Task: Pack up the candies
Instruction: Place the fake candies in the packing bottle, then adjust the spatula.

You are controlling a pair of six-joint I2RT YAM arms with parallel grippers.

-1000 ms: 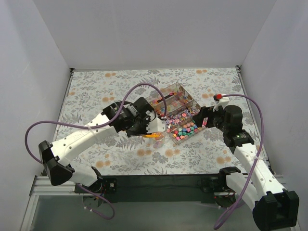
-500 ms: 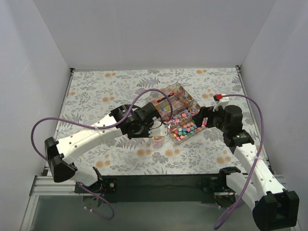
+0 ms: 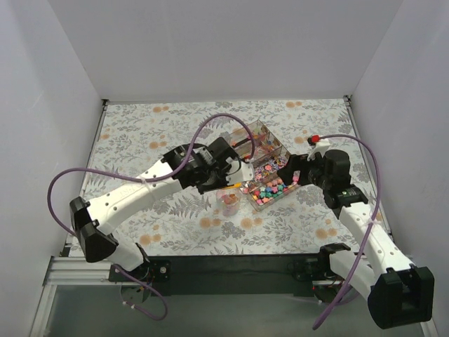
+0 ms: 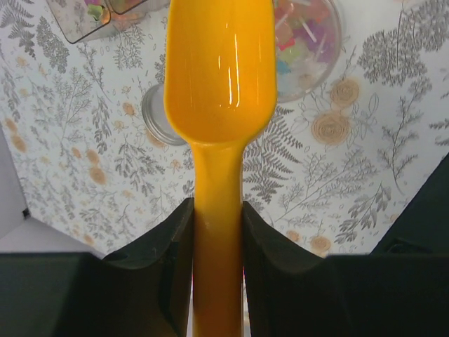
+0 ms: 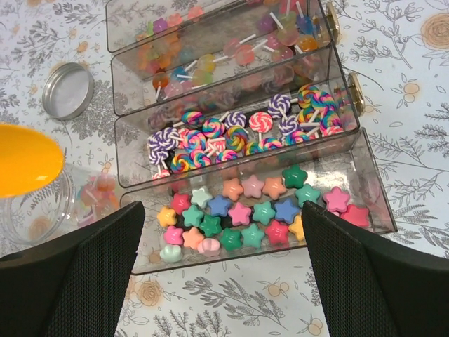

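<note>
While the left claw (image 4: 217,232), clamped on the orange scoop (image 4: 219,63), points its long axis to the right, the candies (image 5: 245,210) lie just beyond in the clear box (image 5: 365,175), close before the right claw (image 5: 221,239), which is wide apart and empty.

Scoop (image 4: 219,70) cropped (top edge); jar (image 4: 319,67) half hidden behind it
</note>
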